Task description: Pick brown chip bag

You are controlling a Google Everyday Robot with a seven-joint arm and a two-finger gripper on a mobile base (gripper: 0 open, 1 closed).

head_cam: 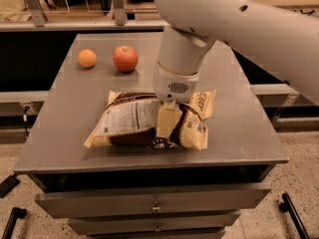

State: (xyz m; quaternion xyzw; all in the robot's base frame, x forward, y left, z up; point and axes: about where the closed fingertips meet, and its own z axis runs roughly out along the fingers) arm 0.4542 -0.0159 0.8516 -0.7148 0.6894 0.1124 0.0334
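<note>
- The brown chip bag (127, 118) lies flat on the grey table (239, 118), near the middle and a little toward 6 o'clock, close to the front edge.
- The bag lies across the table. One cream-tan end points to about 8 o'clock, and the other end, with brown letters, points to about 2 o'clock.
- Its white panel with small print faces up on the half toward 9 o'clock.
- The gripper (167, 136) is down on the bag, just at 3 o'clock from the white panel. Its cream lower end touches the crinkled foil there.
- The gripper is closed on the bag.
- The white arm (179, 59) comes in from 2 o'clock and stands almost upright over the bag.
- An apple (125, 58) sits at about 11 o'clock on the table. An orange (87, 58) is just beside it, toward 10 o'clock, and the two are not touching. Both are well apart from the bag.
- Under the table top there are drawers (154, 203).
</note>
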